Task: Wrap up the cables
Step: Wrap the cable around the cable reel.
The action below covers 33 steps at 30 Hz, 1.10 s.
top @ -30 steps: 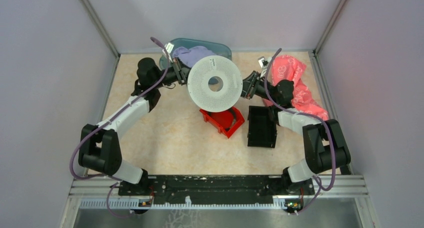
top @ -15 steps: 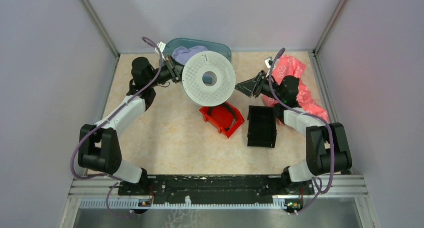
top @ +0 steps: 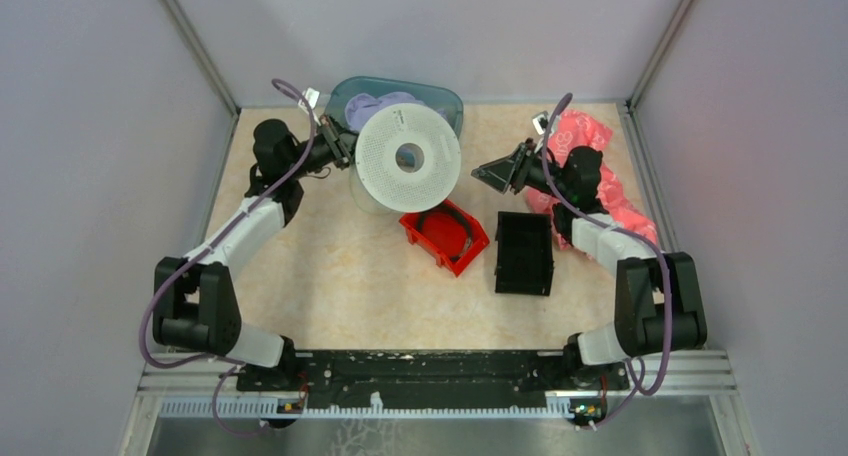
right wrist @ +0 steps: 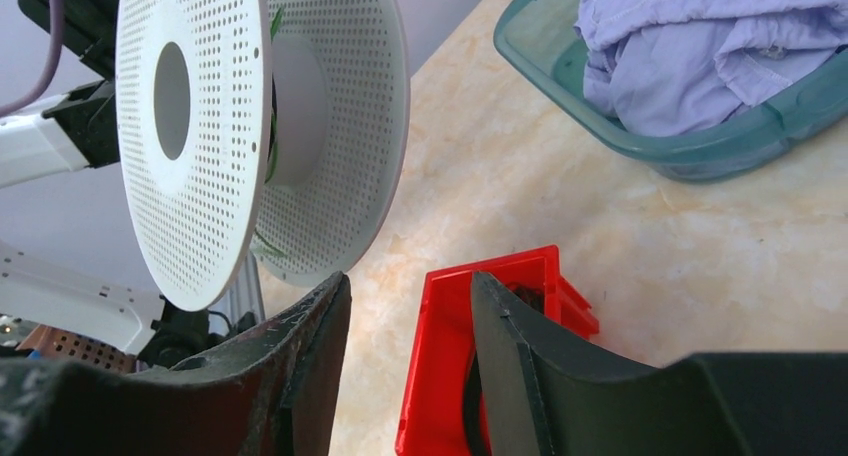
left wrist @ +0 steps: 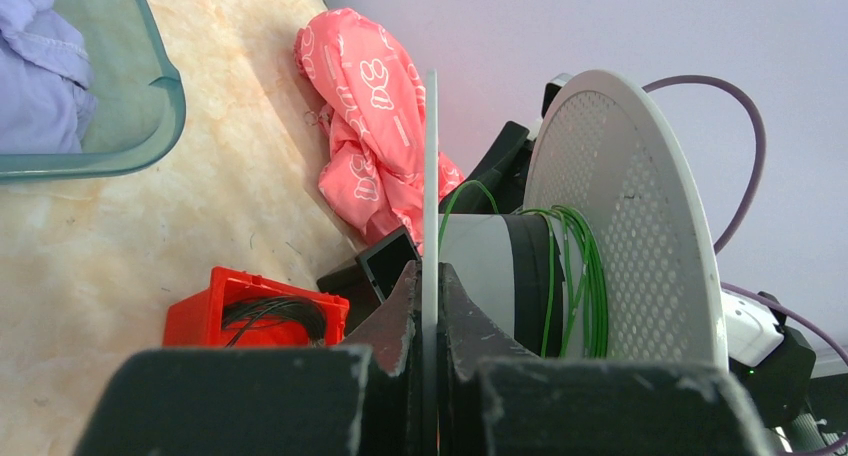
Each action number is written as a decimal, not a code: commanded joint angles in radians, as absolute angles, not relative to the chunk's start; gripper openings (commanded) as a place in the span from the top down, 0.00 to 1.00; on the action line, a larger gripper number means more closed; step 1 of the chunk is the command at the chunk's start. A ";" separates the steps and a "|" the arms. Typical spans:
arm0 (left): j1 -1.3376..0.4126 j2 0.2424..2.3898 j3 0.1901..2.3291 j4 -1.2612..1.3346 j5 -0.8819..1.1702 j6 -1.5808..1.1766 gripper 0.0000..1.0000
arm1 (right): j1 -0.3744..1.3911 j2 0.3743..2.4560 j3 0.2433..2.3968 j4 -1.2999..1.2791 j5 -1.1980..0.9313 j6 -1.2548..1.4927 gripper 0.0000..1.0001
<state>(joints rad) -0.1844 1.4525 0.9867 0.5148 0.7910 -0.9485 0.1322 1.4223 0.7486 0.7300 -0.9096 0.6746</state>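
Observation:
A white perforated spool (top: 430,171) hangs above the table at the back middle, with my left gripper (top: 345,146) shut on the thin edge of one flange (left wrist: 431,176). Thin green cables (left wrist: 580,276) are wound round its grey and black hub, between the two flanges. A short green end (right wrist: 262,244) pokes out below the hub in the right wrist view. My right gripper (top: 480,173) is open, a short way right of the spool and not touching it. Nothing is between its fingers (right wrist: 408,276).
A red bin (top: 445,238) holding a black cable coil sits below the spool. Right of it is a black bin (top: 524,254). A pink cloth (top: 595,166) lies at the back right. A teal tub (top: 445,101) with lilac cloth stands behind the spool.
My right gripper let go of the spool's right edge, opened and drew back to the right. The left arm carried the spool a little to the left.

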 commanded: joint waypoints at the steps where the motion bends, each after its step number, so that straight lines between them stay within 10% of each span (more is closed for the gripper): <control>1: -0.173 1.399 0.974 0.538 0.776 -0.953 1.00 | 0.123 1.369 0.814 0.678 -0.894 0.614 0.51; 15: -0.167 1.390 1.103 0.237 0.654 -0.831 1.00 | 0.127 1.358 0.859 0.474 -0.954 0.413 0.38; 33: -0.167 1.409 1.317 0.016 0.612 -0.878 1.00 | 0.384 1.483 0.695 0.823 -0.876 0.478 0.28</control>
